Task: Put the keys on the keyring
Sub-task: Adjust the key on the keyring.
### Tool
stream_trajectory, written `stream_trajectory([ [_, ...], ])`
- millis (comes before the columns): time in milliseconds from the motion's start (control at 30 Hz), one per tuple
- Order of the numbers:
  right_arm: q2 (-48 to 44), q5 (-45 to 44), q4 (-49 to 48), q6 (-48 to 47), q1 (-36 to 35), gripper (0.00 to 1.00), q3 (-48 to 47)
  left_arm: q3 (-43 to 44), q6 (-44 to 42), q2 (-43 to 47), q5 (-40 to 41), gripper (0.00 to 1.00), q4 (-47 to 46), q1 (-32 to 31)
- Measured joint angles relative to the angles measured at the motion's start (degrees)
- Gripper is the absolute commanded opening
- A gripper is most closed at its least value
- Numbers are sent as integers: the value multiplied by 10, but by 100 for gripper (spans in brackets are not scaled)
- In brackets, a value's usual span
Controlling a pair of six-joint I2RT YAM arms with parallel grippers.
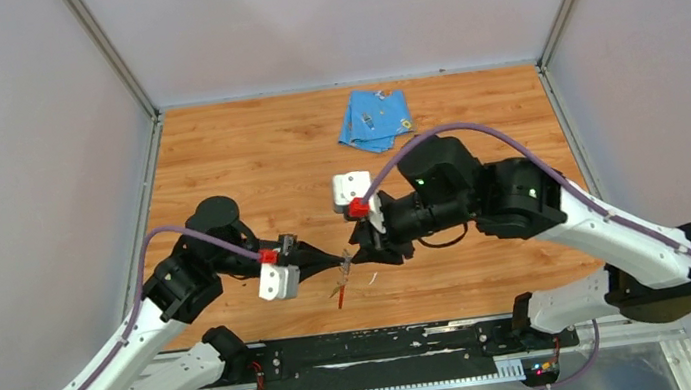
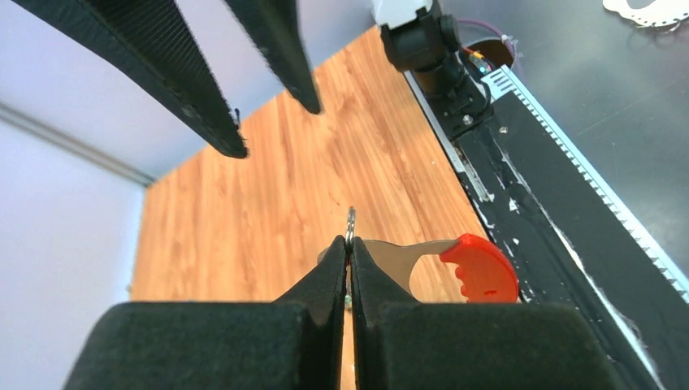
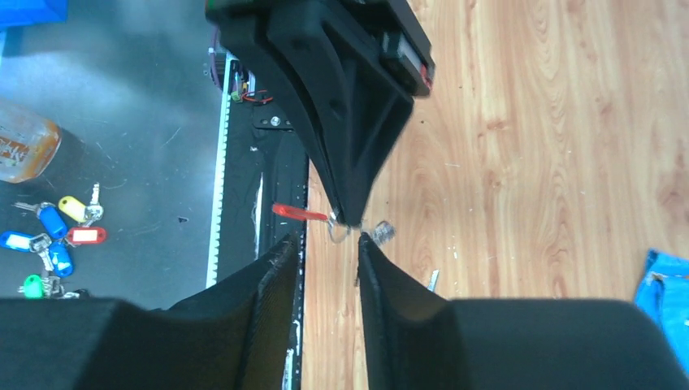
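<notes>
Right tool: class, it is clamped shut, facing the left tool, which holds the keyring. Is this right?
No: the right tool is open, fingers apart, as the right wrist view shows. It does face the left tool, which holds the keyring.

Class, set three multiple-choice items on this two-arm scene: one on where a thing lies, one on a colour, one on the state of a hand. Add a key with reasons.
1. Where does the blue cloth lie?
A. near the far edge of the table
B. at the table's near edge
C. off the table

2. What colour is the tab on the keyring?
A. green
B. red
C. yellow

3. How does the right hand stand?
A. shut on the keyring
B. shut on nothing
C. open

Key:
1 A, the top view shows the cloth close to the back wall.
2 B, the left wrist view shows a red tab on the piece pinched in the left hand.
3 C, the right wrist view shows a clear gap between its fingers.
</notes>
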State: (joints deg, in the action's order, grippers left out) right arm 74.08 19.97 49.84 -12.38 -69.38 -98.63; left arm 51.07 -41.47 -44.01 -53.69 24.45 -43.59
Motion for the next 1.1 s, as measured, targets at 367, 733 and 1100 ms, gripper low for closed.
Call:
stream_trajectory([
  [367,-193,-22,-152,-44,0,37,210,6,-136,34,-96,0,-3,0],
  [733,-210,-1,-238,-68,0,39,261,7,-158,31,-97,0,6,0],
  [1100,-119,-7,-226,-70,0,31,228,12,116,-10,7,0,-45,0],
])
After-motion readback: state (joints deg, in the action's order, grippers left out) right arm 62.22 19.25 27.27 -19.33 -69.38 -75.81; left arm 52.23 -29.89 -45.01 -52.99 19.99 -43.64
